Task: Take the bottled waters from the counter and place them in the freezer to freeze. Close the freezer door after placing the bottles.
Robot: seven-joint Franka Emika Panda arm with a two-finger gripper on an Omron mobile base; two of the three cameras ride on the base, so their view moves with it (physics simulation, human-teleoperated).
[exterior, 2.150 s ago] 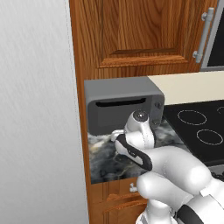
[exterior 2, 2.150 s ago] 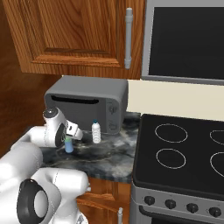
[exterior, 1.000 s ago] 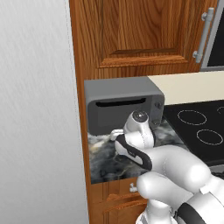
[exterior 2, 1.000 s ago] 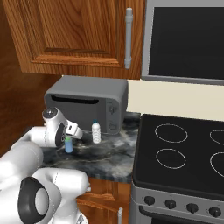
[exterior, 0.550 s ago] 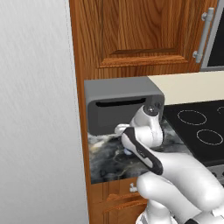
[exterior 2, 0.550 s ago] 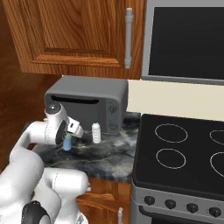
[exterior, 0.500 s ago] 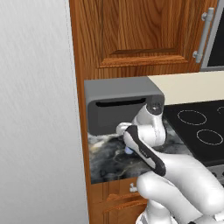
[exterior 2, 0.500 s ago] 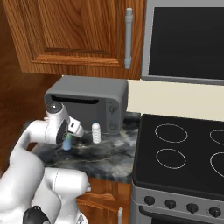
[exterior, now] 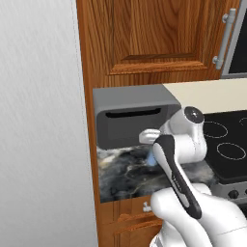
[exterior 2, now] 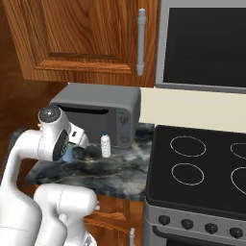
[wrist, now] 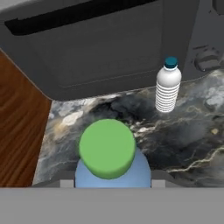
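Note:
My gripper [wrist: 111, 183] is shut on the blue-tinted bottled water [wrist: 109, 168], whose green cap [wrist: 107, 148] sits just in front of the hand camera. From the right base view, this bottle [exterior 2: 71, 153] hangs under the hand, just above the dark marble counter [exterior 2: 120, 169]. The whitish ribbed bottle [wrist: 168, 87] stands upright on the counter by the microwave's front; in the right base view this bottle [exterior 2: 105, 144] is a little right of the hand. The tall silver-grey freezer [exterior: 38, 120] stands left of the counter [exterior: 120, 173]; its door is out of view.
A grey boxy microwave [exterior 2: 103, 113] sits at the back of the counter, close behind both bottles. The black stovetop [exterior 2: 202, 173] lies to the right. Wooden cabinets [exterior 2: 86, 38] hang overhead, and a wooden wall panel [wrist: 19, 131] borders the counter.
The arm's wrist has swung up and to the right, and the hand has risen slightly with the blue bottle in its grip. The white bottle has not moved.

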